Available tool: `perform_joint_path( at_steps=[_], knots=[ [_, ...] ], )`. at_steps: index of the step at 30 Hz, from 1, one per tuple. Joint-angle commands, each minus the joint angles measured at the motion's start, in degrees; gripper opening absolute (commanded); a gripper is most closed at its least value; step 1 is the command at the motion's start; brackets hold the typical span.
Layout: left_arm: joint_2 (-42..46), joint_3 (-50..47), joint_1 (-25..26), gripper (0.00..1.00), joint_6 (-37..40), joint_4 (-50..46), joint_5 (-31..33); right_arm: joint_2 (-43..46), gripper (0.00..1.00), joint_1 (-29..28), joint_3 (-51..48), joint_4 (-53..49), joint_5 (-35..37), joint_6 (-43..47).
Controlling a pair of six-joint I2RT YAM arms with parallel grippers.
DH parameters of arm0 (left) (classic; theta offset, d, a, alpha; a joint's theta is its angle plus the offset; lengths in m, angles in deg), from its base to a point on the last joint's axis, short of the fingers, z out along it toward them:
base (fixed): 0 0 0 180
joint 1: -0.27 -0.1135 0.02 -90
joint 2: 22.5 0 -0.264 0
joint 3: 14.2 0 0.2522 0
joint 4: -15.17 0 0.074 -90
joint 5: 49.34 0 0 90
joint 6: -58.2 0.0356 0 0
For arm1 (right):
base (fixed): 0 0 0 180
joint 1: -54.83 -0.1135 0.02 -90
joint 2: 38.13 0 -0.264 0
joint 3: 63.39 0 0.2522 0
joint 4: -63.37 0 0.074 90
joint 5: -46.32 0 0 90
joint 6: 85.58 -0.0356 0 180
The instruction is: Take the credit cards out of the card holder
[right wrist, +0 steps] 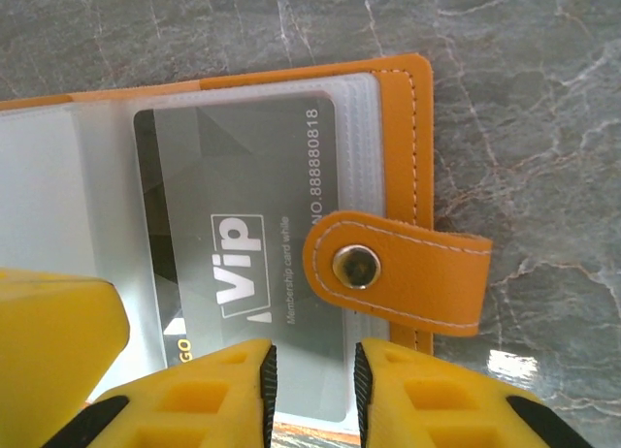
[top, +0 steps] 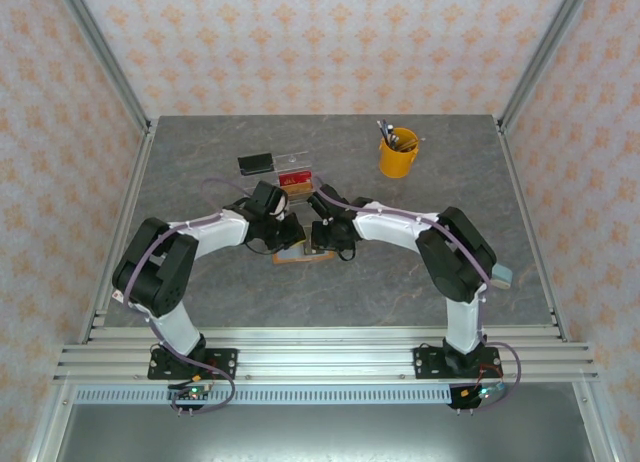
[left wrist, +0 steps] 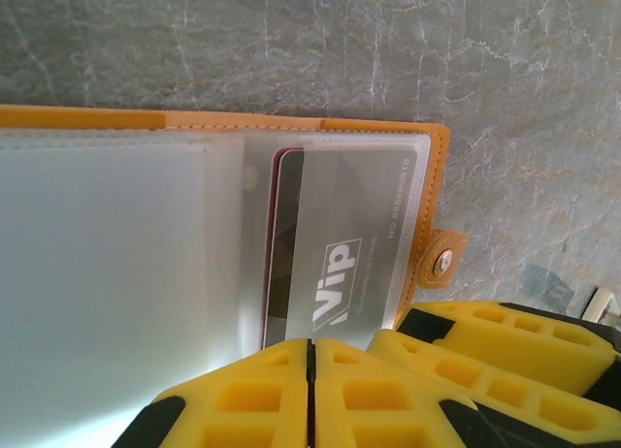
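Observation:
The orange card holder [top: 300,255] lies open on the grey table beneath both grippers. In the left wrist view its orange border [left wrist: 291,121] frames clear sleeves holding a grey "Vip" credit card [left wrist: 349,254], and a red card's edge [left wrist: 273,244] shows behind it. My left gripper [left wrist: 311,349] is shut, tips down on the near edge of the sleeves; I see nothing between the pads. In the right wrist view my right gripper [right wrist: 310,390] stands open over the near edge of a grey "Vip" card [right wrist: 243,254] in its sleeve. The snap strap [right wrist: 388,269] is folded over that card.
A yellow cup of pens [top: 399,152] stands at the back right. A clear tray [top: 292,174] with a red item and a black object [top: 256,163] sit just behind the grippers. Metal frame posts line both table sides.

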Motion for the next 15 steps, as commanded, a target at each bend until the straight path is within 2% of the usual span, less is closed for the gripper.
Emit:
perform_joint_path(
  at_steps=[1, 9, 15],
  knots=[
    [-1.66, 1.63, 0.22, 0.1, -0.36, -0.13, 0.4, -0.95, 0.29, 0.35, 2.12, -1.1, 0.8, 1.19],
    [-3.17, 1.61, 0.25, 0.13, -0.42, -0.58, 1.69, -2.13, 0.27, 0.64, 2.43, -1.19, -0.32, 1.5],
    [-2.48, 1.81, 0.18, 0.2, 0.79, -2.81, 3.76, -2.97, 0.26, 0.79, 2.51, -1.44, -0.86, 1.41]
  ],
)
